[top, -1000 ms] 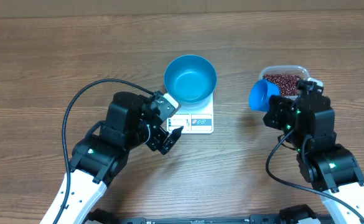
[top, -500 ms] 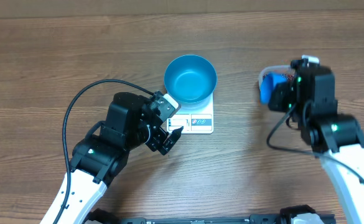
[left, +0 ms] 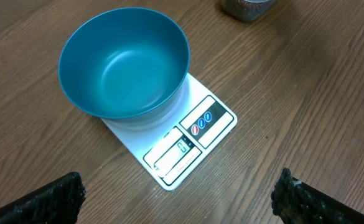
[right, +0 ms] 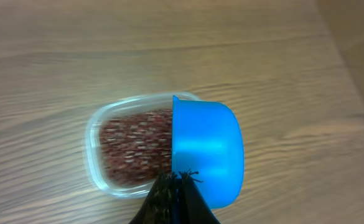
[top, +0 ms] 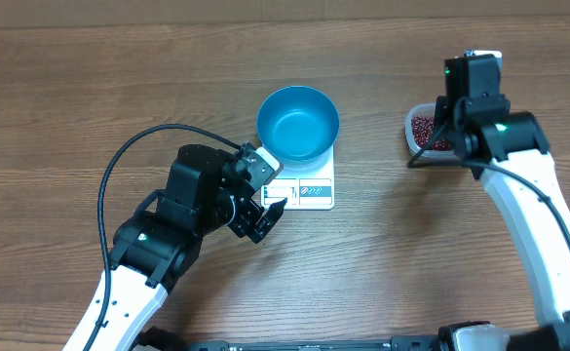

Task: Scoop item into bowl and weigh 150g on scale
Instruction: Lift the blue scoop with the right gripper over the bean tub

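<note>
The bright blue bowl sits empty on the white scale. My left gripper hovers open just in front of the scale's front left corner, with nothing between its fingers. Dark red-brown beans fill a clear tub at the right. My right gripper is shut on the handle of a small blue scoop. The scoop hangs above the tub's right end and hides that part of it. From overhead the right wrist covers the scoop.
The left arm's black cable loops over the table left of the scale. The wooden table's far edge runs along the top of the overhead view. The right arm stretches from the front right up to the tub.
My right arm has swung away from the front and now stands over the tub. The scoop, earlier seen at the tub's left, is hidden overhead. The left arm has not moved.
</note>
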Action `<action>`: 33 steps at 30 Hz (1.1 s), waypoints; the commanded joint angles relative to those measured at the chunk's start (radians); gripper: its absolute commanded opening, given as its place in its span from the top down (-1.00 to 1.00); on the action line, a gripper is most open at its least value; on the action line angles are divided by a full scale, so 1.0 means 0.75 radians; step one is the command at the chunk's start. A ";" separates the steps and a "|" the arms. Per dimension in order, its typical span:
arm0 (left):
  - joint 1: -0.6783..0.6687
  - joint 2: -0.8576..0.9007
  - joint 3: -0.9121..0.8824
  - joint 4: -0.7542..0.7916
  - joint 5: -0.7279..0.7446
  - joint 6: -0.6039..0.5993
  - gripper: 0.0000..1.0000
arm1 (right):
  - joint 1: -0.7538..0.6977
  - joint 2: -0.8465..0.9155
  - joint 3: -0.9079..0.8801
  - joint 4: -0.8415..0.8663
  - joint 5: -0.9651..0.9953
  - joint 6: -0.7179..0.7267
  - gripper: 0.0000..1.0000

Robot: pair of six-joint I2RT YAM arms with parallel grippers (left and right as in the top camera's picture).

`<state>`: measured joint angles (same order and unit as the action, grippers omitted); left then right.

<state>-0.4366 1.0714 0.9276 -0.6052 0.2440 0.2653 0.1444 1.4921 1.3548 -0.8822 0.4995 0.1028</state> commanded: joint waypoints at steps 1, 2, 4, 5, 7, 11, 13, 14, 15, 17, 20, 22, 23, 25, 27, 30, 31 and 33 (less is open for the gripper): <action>0.007 -0.017 -0.012 0.004 0.020 0.011 -0.99 | -0.007 0.058 0.038 0.017 0.208 -0.011 0.93; 0.007 -0.017 -0.012 0.004 0.021 0.011 -0.99 | -0.007 0.074 0.038 0.023 0.228 -0.011 0.93; 0.007 -0.017 -0.012 0.004 0.020 0.011 -0.99 | -0.007 0.103 0.038 0.040 0.262 -0.011 0.93; 0.007 -0.017 -0.012 0.004 0.020 0.011 -0.99 | -0.007 0.115 0.038 0.051 0.266 -0.011 0.93; 0.007 -0.017 -0.012 0.004 0.020 0.011 -0.99 | -0.007 0.130 0.038 0.077 0.264 -0.025 0.93; 0.007 -0.017 -0.012 0.004 0.020 0.011 -0.99 | -0.007 0.151 0.037 0.116 0.240 -0.064 0.93; 0.007 -0.017 -0.012 0.004 0.021 0.011 -0.99 | -0.007 0.168 0.037 0.138 0.190 -0.089 0.93; 0.007 -0.017 -0.012 0.004 0.021 0.011 -0.99 | -0.007 0.181 0.037 0.144 0.177 -0.100 0.93; 0.007 -0.017 -0.012 0.004 0.020 0.011 -0.99 | -0.007 0.191 0.037 0.148 0.176 -0.100 0.93; 0.007 -0.017 -0.012 0.004 0.020 0.011 -0.99 | -0.007 0.217 0.037 0.152 0.176 -0.100 0.92; 0.006 -0.017 -0.012 0.004 0.020 0.011 -0.99 | -0.007 0.249 0.037 0.157 0.180 -0.111 0.93; 0.007 -0.017 -0.012 0.004 0.020 0.011 -0.99 | -0.007 0.270 0.037 0.162 0.180 -0.147 0.92; 0.007 -0.017 -0.012 0.004 0.020 0.011 -0.99 | -0.007 0.280 0.037 0.163 0.180 -0.169 0.93; 0.007 -0.017 -0.012 0.004 0.021 0.011 -0.99 | -0.007 0.299 0.037 0.164 0.181 -0.188 0.93; 0.006 -0.017 -0.012 0.004 0.020 0.011 -0.99 | -0.007 0.311 0.037 0.164 0.180 -0.198 0.93; 0.007 -0.017 -0.012 0.004 0.021 0.011 -0.99 | -0.007 0.321 0.037 0.179 0.179 -0.234 0.93; 0.007 -0.017 -0.012 0.004 0.020 0.011 -0.99 | -0.007 0.321 0.037 0.185 0.179 -0.247 0.93; 0.007 -0.017 -0.012 0.004 0.020 0.011 -0.99 | -0.007 0.323 0.037 0.198 0.170 -0.274 0.92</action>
<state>-0.4366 1.0714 0.9276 -0.6052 0.2440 0.2653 0.1455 1.7237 1.3556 -0.7429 0.6285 -0.0608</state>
